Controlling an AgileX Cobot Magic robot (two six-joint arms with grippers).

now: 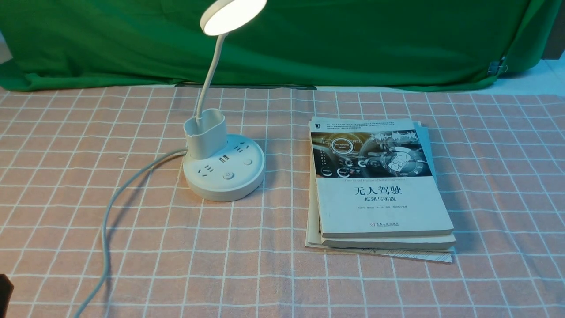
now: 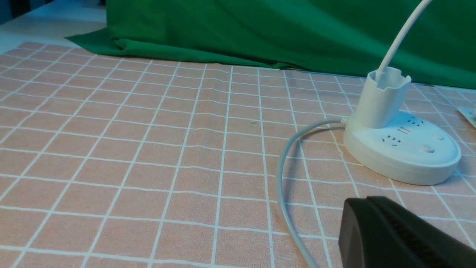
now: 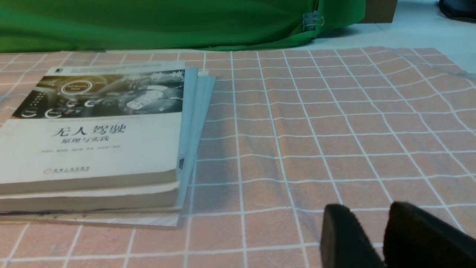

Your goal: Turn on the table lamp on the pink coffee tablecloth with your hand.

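White plastic table lamp (image 1: pixel 224 185) shines on the salmon-pink, white-gridded tablecloth (image 1: pixel 269 274)

You have the lamp's round disc head (image 1: pixel 234 15) lit a bright white at the top of the front view, partly cut off by the edge. Its thin, pale, bendable neck (image 1: pixel 212 73) rises at a slant from the white oval cup (image 1: pixel 205 137) on the round base. The base sits flat on the cloth, left of centre, with its sockets and two round buttons facing up. From beside the cup, the grey cord (image 1: pixel 106 229) curves toward you and to the left.

Your black left gripper (image 2: pixel 366 199) is closed, its tapered fingers together with nothing held between them; it is near the cord and apart from the lamp. Your black right gripper (image 3: pixel 366 204) stands partly open, with a modest gap between its fingers and nothing in its hold.

To the right of the lamp, well apart from it, you can see a stack of paperback books (image 1: pixel 384 207), the top one white with a dark dashboard picture on its cover. Behind the tablecloth hangs a green fabric backdrop (image 1: pixel 353 48), with a small clip (image 1: pixel 495 67) near its right end
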